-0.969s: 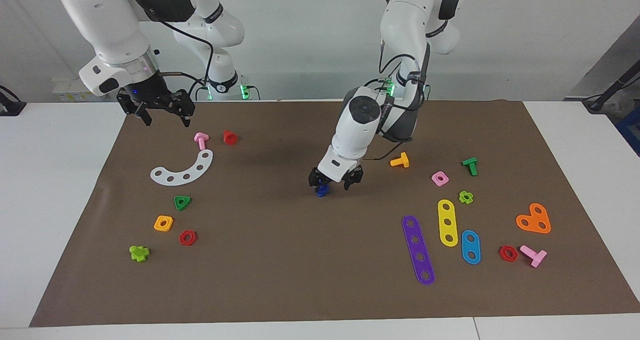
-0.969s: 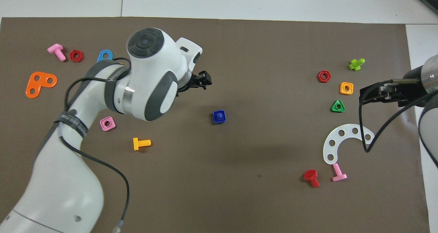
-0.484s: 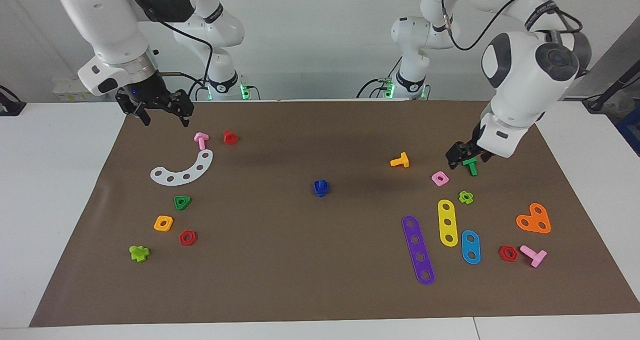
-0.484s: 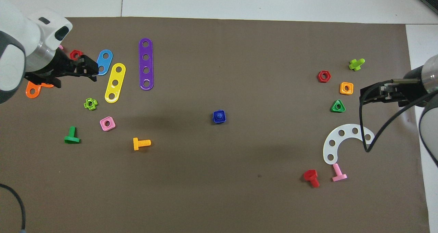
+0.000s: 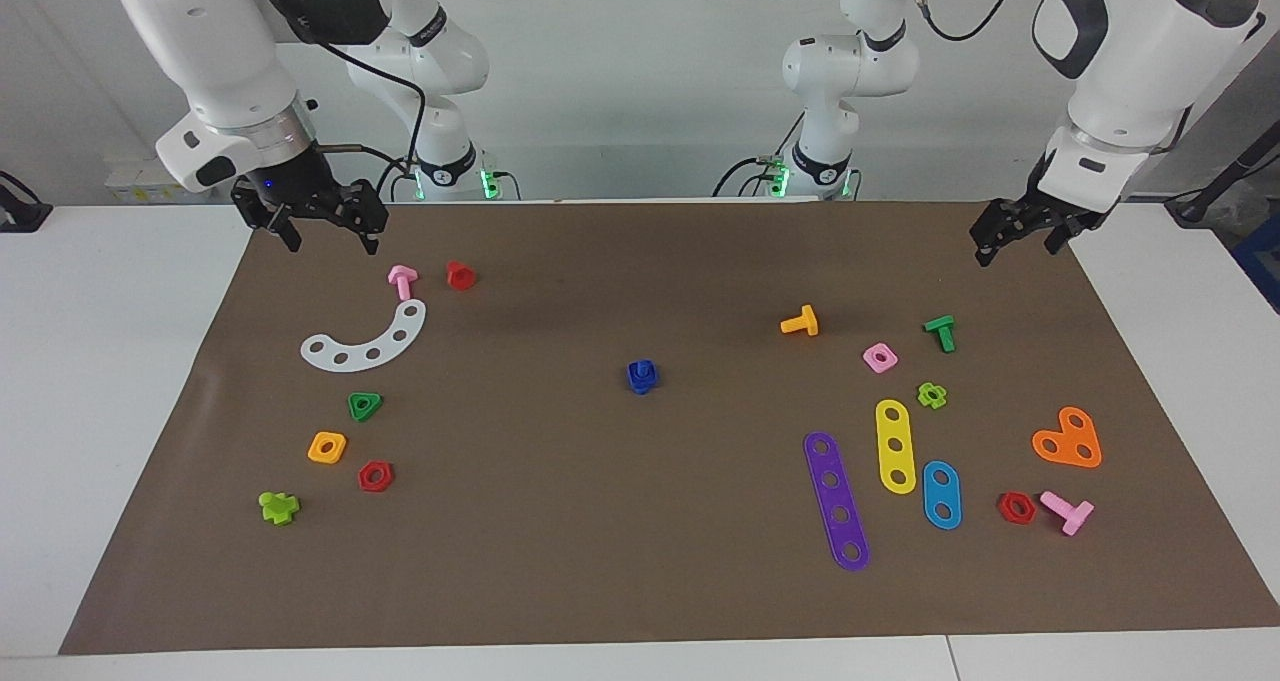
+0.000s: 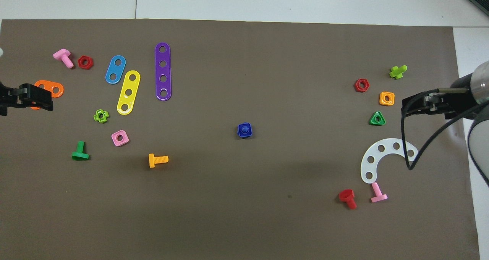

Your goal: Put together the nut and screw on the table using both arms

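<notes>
The dark-blue nut lies in the middle of the brown mat with the dark-blue screw standing in its centre hole. In the overhead view the screw shows as a round tip inside the square nut. My left gripper hangs open and empty over the mat's corner at the left arm's end; the overhead view shows it too. My right gripper hangs open and empty over the mat's corner at the right arm's end, also seen from overhead.
Toward the left arm's end lie an orange bolt, pink nut, green bolt, and purple, yellow and blue strips. Toward the right arm's end lie a white arc, pink bolt, red bolt and several small nuts.
My left arm has let go of the blue nut and screw, risen and swung away to the mat's corner at its own end. The right arm has not moved.
</notes>
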Motion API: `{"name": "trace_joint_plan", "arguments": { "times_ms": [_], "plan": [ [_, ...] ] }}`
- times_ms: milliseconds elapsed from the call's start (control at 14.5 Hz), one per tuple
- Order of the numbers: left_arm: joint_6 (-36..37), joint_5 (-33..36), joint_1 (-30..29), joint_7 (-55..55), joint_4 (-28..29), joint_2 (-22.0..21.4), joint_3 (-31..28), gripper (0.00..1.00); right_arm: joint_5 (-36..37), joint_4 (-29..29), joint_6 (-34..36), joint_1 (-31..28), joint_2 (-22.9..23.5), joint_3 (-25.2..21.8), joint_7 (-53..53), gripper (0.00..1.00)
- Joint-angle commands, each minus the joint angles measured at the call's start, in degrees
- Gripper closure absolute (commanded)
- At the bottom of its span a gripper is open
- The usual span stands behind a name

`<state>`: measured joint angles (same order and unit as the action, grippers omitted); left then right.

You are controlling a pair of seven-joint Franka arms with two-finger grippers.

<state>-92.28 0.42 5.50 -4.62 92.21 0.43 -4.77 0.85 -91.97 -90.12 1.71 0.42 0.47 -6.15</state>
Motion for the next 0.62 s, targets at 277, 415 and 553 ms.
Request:
{"name": "trace_joint_plan", "arguments": {
  "times_ms": [277,415,553],
  "plan": [
    [-0.80,-5.34,-1.29,1.02,0.78,-0.78,0.29,0.00,-0.23,-0.41,-0.32,-0.66,-0.25,0.50,1.40,0.00],
    [-0.27,-5.17,-1.29,1.02,0.69,-0.86,0.29,0.00,-0.15,-0.41,-0.32,-0.66,-0.25,0.50,1.40,0.00],
    [-0.09,-2.38,-1.11,1.37,0.95,-1.39,0.64,0.00,-0.15,-0.41,-0.32,-0.66,-0.25,0.50,1.40,0.00]
  ]
}}
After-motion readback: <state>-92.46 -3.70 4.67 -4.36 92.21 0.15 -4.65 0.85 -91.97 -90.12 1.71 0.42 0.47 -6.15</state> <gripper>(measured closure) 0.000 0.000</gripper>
